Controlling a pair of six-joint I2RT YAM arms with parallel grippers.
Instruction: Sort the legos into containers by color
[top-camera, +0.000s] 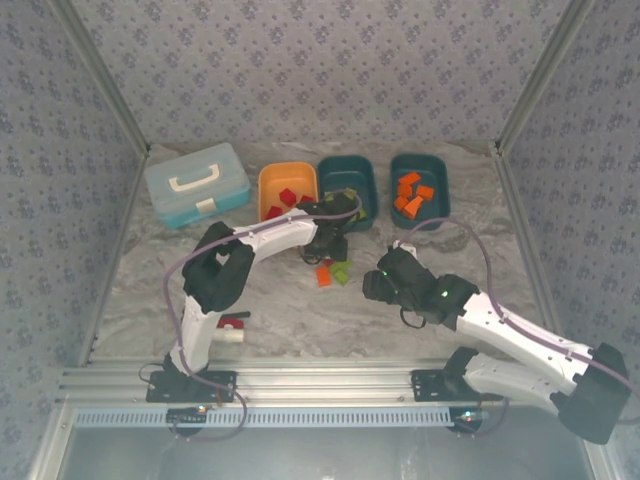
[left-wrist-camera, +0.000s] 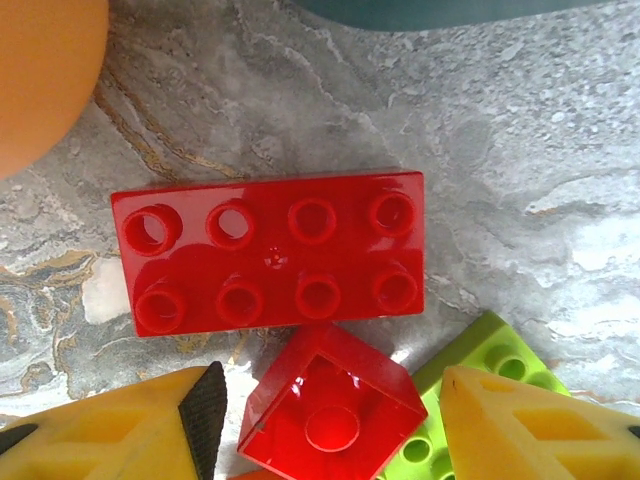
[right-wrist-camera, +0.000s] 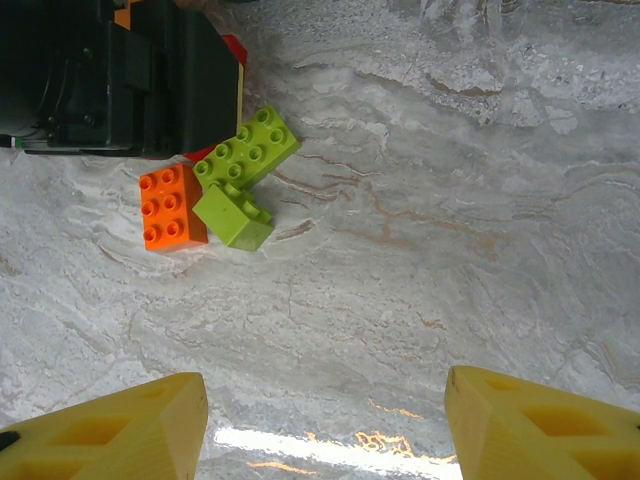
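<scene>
My left gripper (left-wrist-camera: 325, 425) hangs low over a loose cluster of legos, open, its yellow fingers (left-wrist-camera: 110, 430) on either side of a small tilted red brick (left-wrist-camera: 335, 405), with a narrow gap on each side. Just beyond it lies a long red brick (left-wrist-camera: 270, 250), and a lime green brick (left-wrist-camera: 485, 365) lies to its right. My right gripper (right-wrist-camera: 325, 420) is open over bare table, a short way from an orange brick (right-wrist-camera: 170, 208) and two green bricks (right-wrist-camera: 248, 148). At the back, the orange tub (top-camera: 264, 190) holds red bricks, the middle teal tub (top-camera: 372, 192) green ones, the right teal tub (top-camera: 445, 186) orange ones.
A light blue case (top-camera: 197, 183) with a white handle stands at the back left. A red-handled tool (top-camera: 233, 328) lies near the left arm's base. The two grippers are close together near the table's middle, with the loose bricks between them.
</scene>
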